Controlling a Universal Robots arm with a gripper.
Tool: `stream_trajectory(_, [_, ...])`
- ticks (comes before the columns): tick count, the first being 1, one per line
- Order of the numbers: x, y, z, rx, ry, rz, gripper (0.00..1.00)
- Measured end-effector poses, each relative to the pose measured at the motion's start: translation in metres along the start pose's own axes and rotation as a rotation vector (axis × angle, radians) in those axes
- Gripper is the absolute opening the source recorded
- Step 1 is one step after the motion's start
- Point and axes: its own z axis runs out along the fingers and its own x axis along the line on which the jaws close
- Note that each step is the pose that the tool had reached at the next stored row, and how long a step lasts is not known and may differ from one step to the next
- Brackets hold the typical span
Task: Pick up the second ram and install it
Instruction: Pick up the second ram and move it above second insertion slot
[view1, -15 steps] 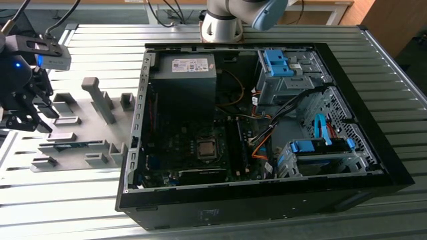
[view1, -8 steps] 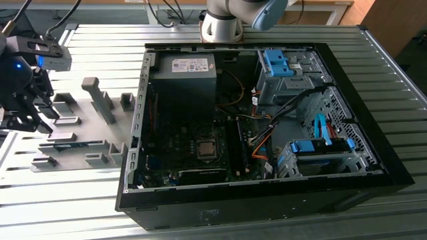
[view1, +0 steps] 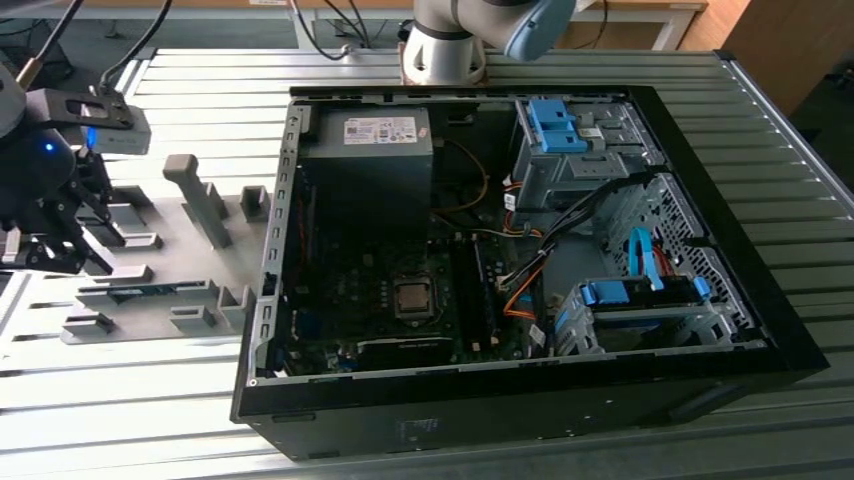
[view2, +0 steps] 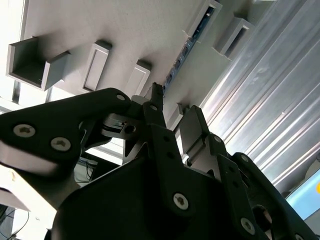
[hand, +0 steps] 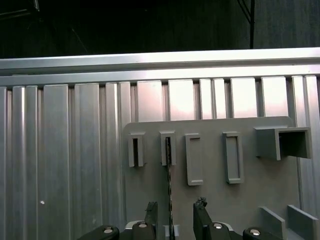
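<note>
The second ram is a thin bluish-green stick standing on edge in a slotted grey holder block on the grey fixture plate, at the exterior view's left. In the first wrist view the ram shows edge-on as a dark line running from a holder slot towards the fingers. My gripper hangs just above it, open, one fingertip on each side and neither touching it. In the second wrist view the ram lies beyond the gripper, whose black fingers stand apart.
An open black computer case lies to the exterior view's right, with the motherboard and its long black memory slots inside. Further grey holder blocks rise from the fixture plate. Everything rests on a ribbed aluminium table.
</note>
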Motion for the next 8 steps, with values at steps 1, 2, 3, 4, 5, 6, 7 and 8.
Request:
stream_trajectory(1, [0.0007, -0.0001, 0.0017, 0.0, 0.0001, 0.0, 0.42])
stream_trajectory(2, [0.0014, -0.0001, 0.0035, 0.0, 0.0001, 0.0, 0.42])
stream_trajectory(3, [0.0022, -0.0002, 0.0054, 0.0002, 0.0001, 0.0, 0.42])
stream_trajectory(4, [0.0027, -0.0003, 0.0073, 0.0005, -0.0001, 0.0, 0.42])
stream_trajectory(5, [0.0028, -0.0003, 0.009, 0.0007, -0.0001, 0.0, 0.42])
stream_trajectory(6, [0.0029, -0.0003, 0.0098, 0.0007, -0.0001, 0.0, 0.42])
stream_trajectory(7, [0.0029, -0.0003, 0.0098, 0.0006, 0.0001, 0.0, 0.42])
stream_trajectory(8, [0.0029, -0.0003, 0.0098, 0.0005, 0.0001, 0.0, 0.42])
